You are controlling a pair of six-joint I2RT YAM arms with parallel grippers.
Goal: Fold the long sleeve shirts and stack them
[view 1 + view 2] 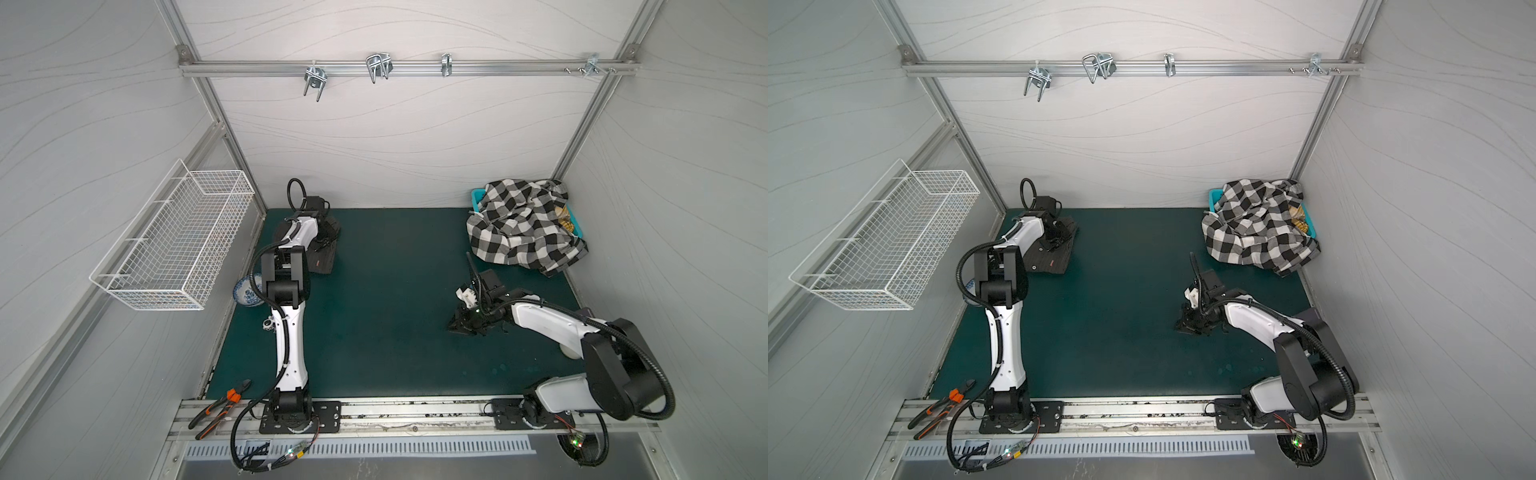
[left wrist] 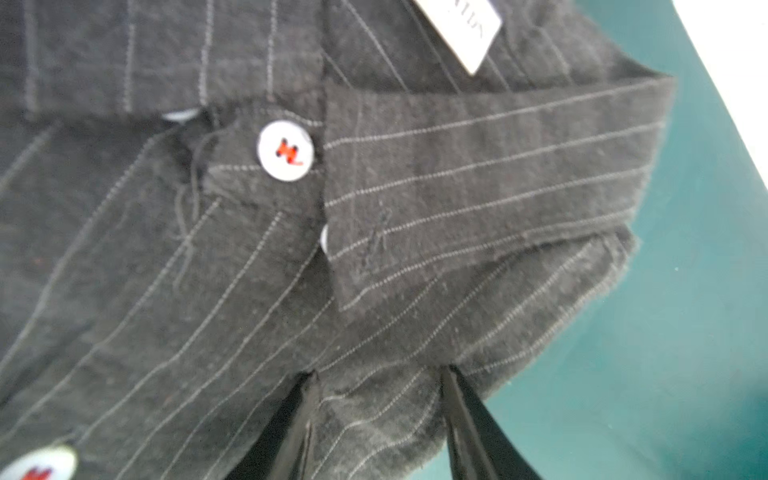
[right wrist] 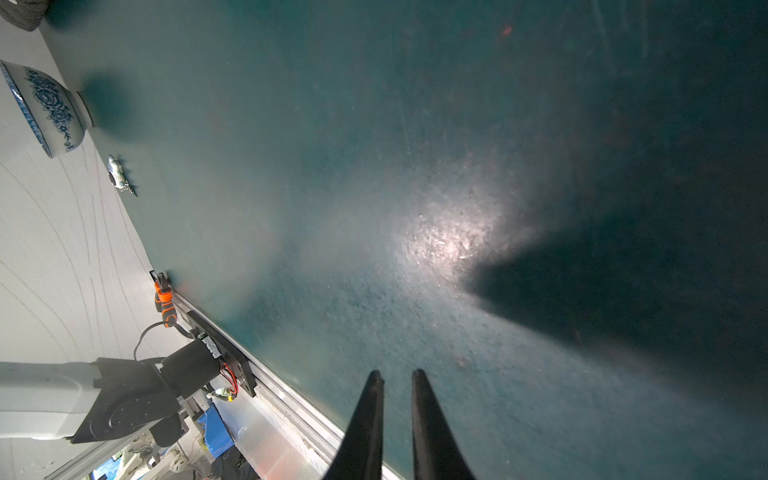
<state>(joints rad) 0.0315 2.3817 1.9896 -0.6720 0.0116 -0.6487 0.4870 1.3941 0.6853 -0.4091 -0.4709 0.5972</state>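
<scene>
In both top views the charcoal pinstriped shirt (image 1: 326, 255) (image 1: 1059, 249) lies at the upper left of the green mat (image 1: 395, 332), partly under the left arm's wrist, so the left gripper itself is hardly visible there. The black-and-white checked shirt (image 1: 523, 224) (image 1: 1258, 228) lies crumpled at the upper right, half inside the teal basket (image 1: 478, 194) (image 1: 1214, 194) and half spilling over its rim onto the mat; something yellowish also shows in the basket, but what it is I cannot tell. A white wire basket (image 1: 174, 241) hangs on the left wall. In the left wrist view the left gripper (image 2: 379, 372) stands about half open, and a thick fold of the pinstriped shirt near the collar (image 2: 490, 174) fills the gap and touches both fingers (image 2: 295, 432). In the right wrist view the right gripper (image 3: 399, 374) is almost closed with only a narrow slit, holds nothing, and hangs over bare mat, well apart from both shirts.
</scene>
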